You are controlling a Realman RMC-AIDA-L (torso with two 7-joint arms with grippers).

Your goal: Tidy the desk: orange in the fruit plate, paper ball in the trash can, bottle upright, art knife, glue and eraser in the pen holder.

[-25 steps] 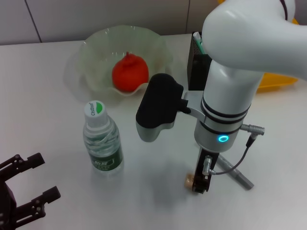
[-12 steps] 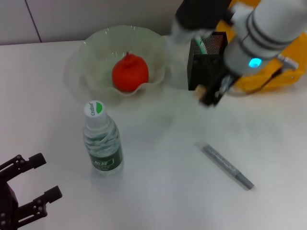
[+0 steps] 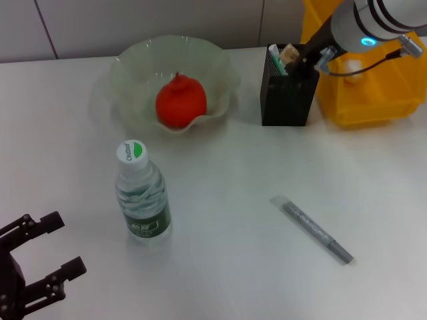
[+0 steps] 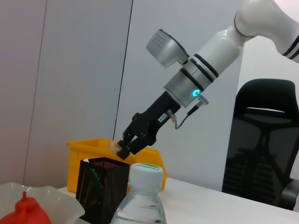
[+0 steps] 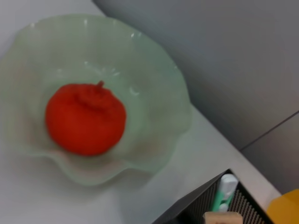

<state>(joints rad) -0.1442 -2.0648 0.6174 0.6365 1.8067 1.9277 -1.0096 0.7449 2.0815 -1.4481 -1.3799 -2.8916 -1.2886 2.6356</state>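
Now the right gripper (image 3: 297, 60), clamped on the eraser (image 3: 289, 53), hangs just above the holder (image 3: 285, 100); release only once centred over its mouth.

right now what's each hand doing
Left hand: open, empty, parked low near the desk edge.
Right hand: shut on the eraser, over the pen holder.

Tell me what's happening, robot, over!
Right gripper over the pen holder, shut on the eraser. Left gripper open, parked low by the bottle. Glue lies on the desk. Nothing blocking.
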